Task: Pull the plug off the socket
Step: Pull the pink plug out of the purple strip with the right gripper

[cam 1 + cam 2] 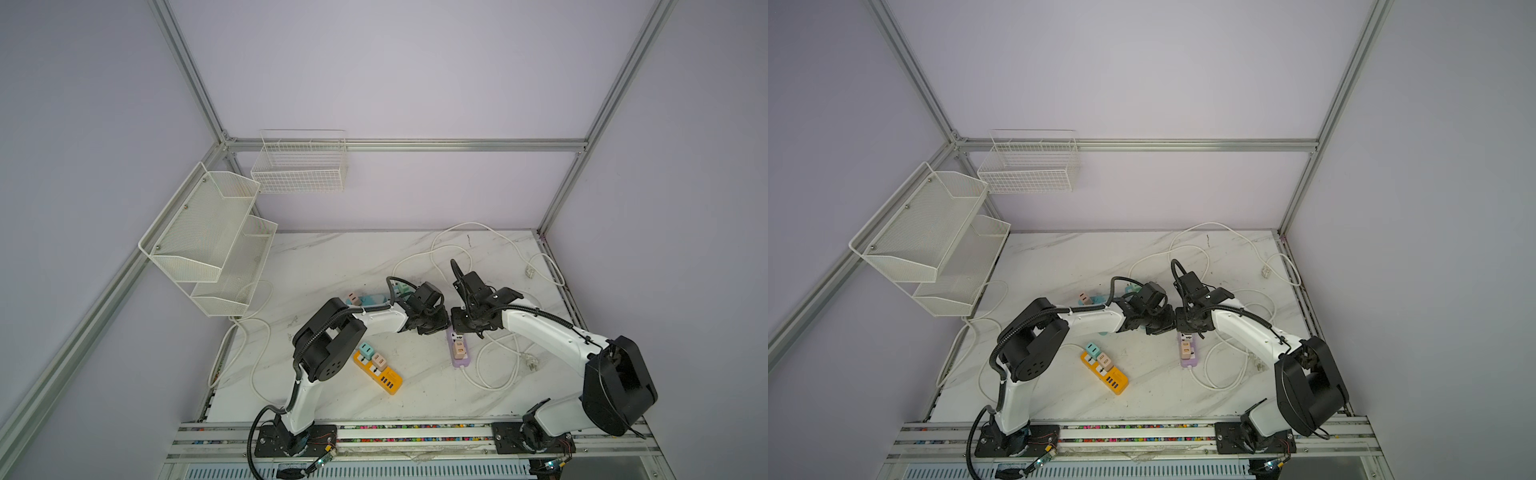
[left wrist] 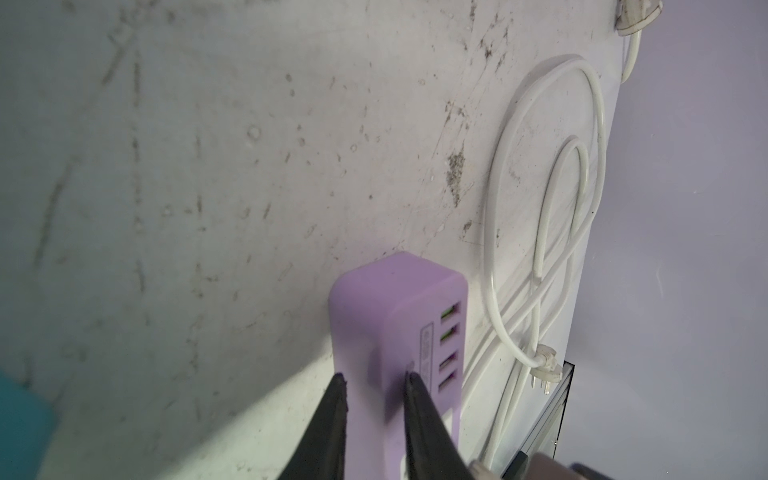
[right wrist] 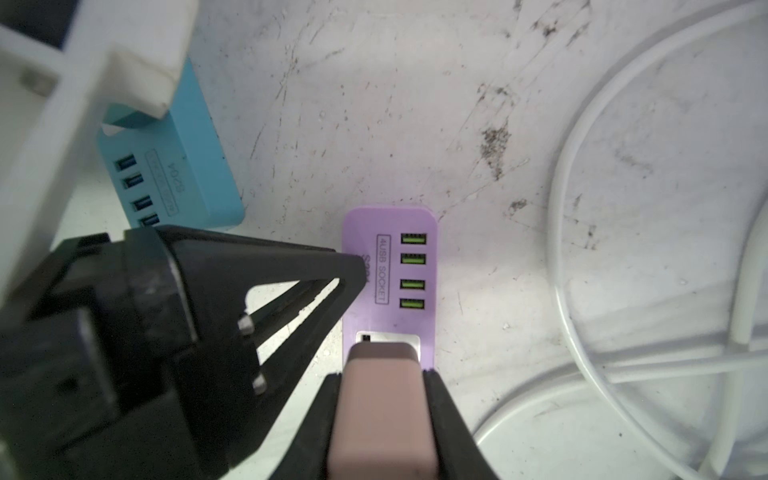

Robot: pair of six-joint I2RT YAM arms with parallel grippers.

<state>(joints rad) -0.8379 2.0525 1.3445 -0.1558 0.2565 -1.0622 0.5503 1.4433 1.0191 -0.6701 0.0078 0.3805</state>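
1. Your target is the dusty-pink plug [image 3: 382,407]. It is lifted off the purple power strip [image 3: 368,232], above the socket next to the strip's four green USB ports.
2. Your right gripper [image 3: 382,374] is clamped on that plug, with one finger flat against each side face and no gap showing.
3. Just past the plug you can see a bit of white socket face with one dark slot. The prongs are free.
4. Your left gripper [image 2: 374,376] is closed down on the strip's long edge by the USB end. In the left wrist view the purple side wall sits in the narrow gap between its fingers.
5. In the right wrist view the left gripper's fingertip [image 3: 353,266] covers part of the printed label. It is near the plug but not touching it.
6. In both top views the two grippers meet nose to nose, right of centre in the lower half of the frame, over the strip's upper end [image 1: 460,361]. Their bodies hide the fingertips and the plug there.
7. A beige adapter [image 1: 458,351] sits on the same strip just below the grippers, clear of both.
8. White cable [image 1: 482,374] loops just right of the strip.
9. A blue USB strip [image 3: 187,158] [image 1: 372,299] lies apart from the purple one. In a top view it is up-left of the grippers.
10. An orange power strip [image 1: 380,372] lies to the lower left, well apart.
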